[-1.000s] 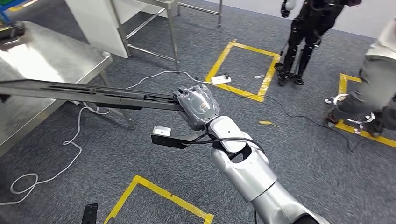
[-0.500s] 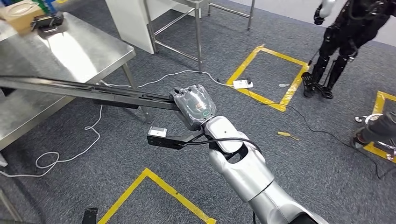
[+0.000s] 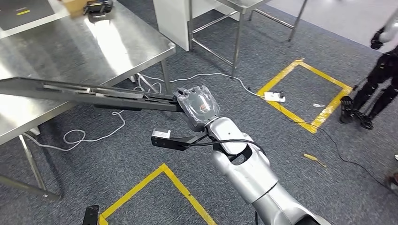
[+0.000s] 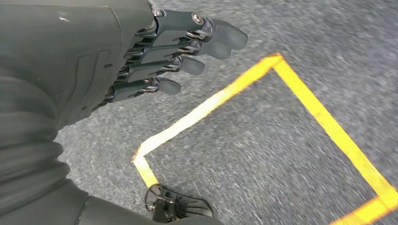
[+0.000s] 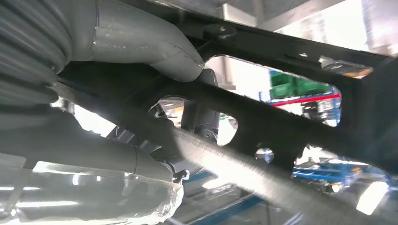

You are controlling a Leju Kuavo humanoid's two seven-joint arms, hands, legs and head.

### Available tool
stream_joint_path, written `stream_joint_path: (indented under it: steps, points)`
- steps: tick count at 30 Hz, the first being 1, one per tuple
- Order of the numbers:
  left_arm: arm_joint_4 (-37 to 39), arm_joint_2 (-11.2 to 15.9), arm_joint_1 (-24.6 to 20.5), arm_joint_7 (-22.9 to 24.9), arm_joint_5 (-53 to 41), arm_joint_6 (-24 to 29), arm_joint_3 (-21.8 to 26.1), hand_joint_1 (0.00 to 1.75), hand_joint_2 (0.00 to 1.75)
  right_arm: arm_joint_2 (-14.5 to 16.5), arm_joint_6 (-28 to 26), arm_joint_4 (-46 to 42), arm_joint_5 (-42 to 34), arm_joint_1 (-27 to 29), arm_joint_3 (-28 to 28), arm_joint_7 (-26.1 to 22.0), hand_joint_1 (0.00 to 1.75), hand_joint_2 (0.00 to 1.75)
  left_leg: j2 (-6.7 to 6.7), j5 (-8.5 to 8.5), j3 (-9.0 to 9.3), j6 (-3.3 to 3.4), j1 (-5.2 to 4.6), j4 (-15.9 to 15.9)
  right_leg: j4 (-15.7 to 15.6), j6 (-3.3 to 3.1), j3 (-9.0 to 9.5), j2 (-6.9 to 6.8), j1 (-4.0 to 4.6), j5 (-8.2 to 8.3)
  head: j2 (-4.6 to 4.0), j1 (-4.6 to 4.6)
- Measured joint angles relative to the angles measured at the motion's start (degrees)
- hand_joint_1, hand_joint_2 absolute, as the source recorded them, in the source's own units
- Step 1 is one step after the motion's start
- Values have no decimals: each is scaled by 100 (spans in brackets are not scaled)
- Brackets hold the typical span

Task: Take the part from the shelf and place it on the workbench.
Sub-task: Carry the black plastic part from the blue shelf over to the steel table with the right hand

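Note:
My right hand (image 3: 199, 107) grips one end of a long, flat black part (image 3: 89, 92) with slots along it. The part reaches out level to the left, and its far end overlaps the near edge of the steel workbench (image 3: 70, 51). Up close in the right wrist view, my thumb (image 5: 141, 40) lies over the black part (image 5: 281, 122). My left hand (image 4: 141, 61) hangs over the grey carpet with its fingers loosely apart and nothing in them.
A white cable (image 3: 89, 136) loops on the floor under the workbench. Yellow tape squares (image 3: 309, 93) mark the carpet. A second steel table (image 3: 234, 18) stands behind. Another black robot (image 3: 375, 79) stands at the far right. A box and a dark item (image 3: 96, 7) sit on the workbench.
The camera has turned left, so the workbench now fills more of the upper left and the person at the right has slid out. My right hand keeps its hold on the part.

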Motion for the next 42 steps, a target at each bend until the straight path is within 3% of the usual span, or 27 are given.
stream_joint_path:
  steps: [2, 3, 5, 7, 8, 10, 12, 14, 15, 16, 18, 20, 21, 23, 25, 27, 29, 30, 31, 33, 35, 36, 37, 38, 39, 40, 42]
  points:
    - [0, -13, 9, 2, -7, -2, 1, 0, 175, -10, -1, 0, 10, 2, 0, 0, 175, 175, -168, -36, -11, -87, 35, 52, -725, 161, 274, 86, -74, 361, 0, 1]
    - [0, -16, 8, 2, -11, -3, 1, 0, 175, -11, -2, 1, 14, 0, 1, 1, 175, 175, -244, -69, -34, -146, 43, 103, -1092, 199, 445, 156, -98, 516, 0, 5]
    - [0, -14, 14, 3, -18, -4, 2, 0, 175, -18, -2, 2, 16, -1, 1, 3, 175, 175, -351, -119, -91, -251, 60, 184, -1439, 148, 613, 241, -104, 646, 0, -1]
    - [1, -11, 39, 5, -24, -4, 3, 0, 175, -8, -2, 2, 18, -6, -1, 11, 175, 175, -404, -132, -125, -316, 89, 200, -1427, 27, 618, 170, -81, 643, 0, -6]
    - [2, -15, 53, 8, -28, -4, 3, 0, 175, 7, -3, 2, 23, -9, -2, 20, 175, 175, -338, -149, -140, -342, 98, 231, -1435, -16, 631, 136, -85, 645, 0, -6]
    - [2, -14, 58, 13, -38, -3, 3, 0, 175, 32, -5, 2, 32, -18, -2, 34, 175, 175, -34, -321, -280, -388, 95, 555, -1454, -92, 673, 50, -94, 637, 0, -29]
    - [2, -9, 42, 16, -45, -2, 3, 0, 175, 34, -8, 7, 34, -19, -2, 39, 175, 175, 252, -666, -657, -423, 90, 1309, -1456, -154, 710, -60, -56, 600, 0, -49]
    - [2, -9, 36, 20, -54, -3, 3, 0, 175, 32, -8, 16, 37, -7, -2, 39, 175, 175, 312, -837, -1011, -432, 101, 1905, -1454, -192, 735, -187, -21, 564, 0, -47]
    - [2, -10, 37, 23, -56, -3, 3, 0, 175, 32, -8, 21, 39, -2, -2, 39, 175, 175, 321, -759, -1042, -424, 103, 1898, -1454, -199, 749, -247, -8, 544, 0, -48]
    - [2, -9, 38, 27, -61, -3, 3, 0, 175, 34, -8, 24, 42, -1, -2, 39, 175, 175, 349, -579, -940, -402, 99, 1646, -1454, -199, 772, -307, 4, 522, 0, -47]
    - [1, -2, 31, 33, -72, -2, 3, 0, 175, 46, -9, 26, 47, -7, -2, 39, 175, 175, 585, -182, -532, -316, 46, 827, -1459, -179, 834, -419, 39, 472, 0, -45]
    - [0, 1, 13, 36, -83, -3, 3, 0, 175, 53, -10, 26, 49, -18, -2, 39, 175, 175, 797, -39, -289, -227, -27, 348, -1474, -141, 874, -521, 77, 430, 0, -41]
    - [0, 4, 4, 38, -86, -3, 3, 0, 175, 53, -10, 26, 50, -20, -2, 39, 175, 175, 806, -62, -283, -198, -54, 309, -1488, -116, 885, -578, 90, 415, 0, -36]
    - [0, 12, 7, 45, -91, -3, 3, 0, 175, 71, -11, 24, 58, -22, -5, 44, 175, 175, 657, -43, -241, -144, -43, 224, -1519, -67, 922, -663, 108, 384, 0, -41]
    - [-2, 8, 2, 54, -99, -3, 3, 0, 175, 80, -15, 19, 67, -30, -10, 46, 175, 175, 497, 15, -126, -80, -2, 81, -1291, -64, 855, -444, 119, 261, -1, -25]
    - [-3, -6, -31, 59, -109, -4, 3, 0, 175, 47, -21, 16, 68, -26, -13, 46, 175, 175, 326, 44, -70, -37, 18, 18, -563, -107, 487, -107, 93, -13, -1, 8]
    - [-3, -14, -45, 64, -114, -4, 3, 0, 175, -3, -23, 19, 68, 11, -15, 48, 175, 175, 129, 35, -68, -30, 19, 22, 136, -90, 38, -6, 56, -200, 0, 21]
    - [-3, -18, -40, 67, -116, -4, 3, 0, 175, -23, -23, 19, 69, 28, -15, 48, 175, 175, 26, 28, -67, -38, 20, 24, 204, -42, -67, 1, 36, -159, 0, 20]
    - [-2, -21, -34, 70, -116, -4, 3, 0, 175, -34, -23, 20, 71, 38, -14, 48, 175, 175, -70, 19, -63, -52, 24, 31, 15, 24, -44, 11, 13, -16, 0, 20]
    - [-2, -28, -30, 72, -116, -5, 3, 0, 175, -46, -23, 22, 79, 36, -13, 49, 175, 175, -248, -12, -74, -105, 29, 73, -808, 155, 245, 169, -56, 395, 0, 25]
    - [-2, -27, -27, 74, -116, -5, 4, 0, 175, -54, -23, 25, 83, 34, -13, 52, 175, 175, -395, -70, -127, -186, 21, 162, -1372, 148, 485, 368, -108, 664, 0, 17]
    - [-2, -22, -18, 76, -116, -5, 5, 0, 175, -55, -23, 26, 81, 35, -13, 54, 175, 175, -453, -91, -160, -221, 22, 197, -1449, 106, 524, 412, -114, 707, 0, 13]
    - [-2, -19, -2, 78, -119, -4, 5, 0, 175, -50, -23, 26, 81, 38, -13, 56, 175, 175, -507, -107, -184, -248, 33, 218, -1442, 49, 538, 369, -112, 719, 0, 2]
    - [-1, -15, 15, 81, -121, -4, 5, 0, 175, -36, -23, 26, 85, 39, -13, 60, 175, 175, -498, -116, -201, -270, 50, 236, -1438, 16, 549, 313, -116, 717, 0, 1]
    - [-1, -15, 28, 84, -126, -4, 5, 0, 175, -22, -23, 26, 91, 37, -12, 63, 175, 175, -377, -145, -228, -293, 53, 298, -1441, -19, 566, 264, -119, 714, 0, -15]
    - [0, -12, 30, 86, -131, -3, 5, 0, 175, -10, -23, 25, 95, 36, -11, 66, 175, 175, -194, -223, -292, -319, 53, 444, -1445, -55, 590, 209, -121, 705, 0, -31]
    - [0, -5, 15, 87, -140, -1, 4, 0, 175, 0, -23, 25, 101, 40, -11, 70, 175, 175, 203, -522, -586, -362, 51, 1059, -1449, -129, 641, 90, -93, 668, 0, -61]
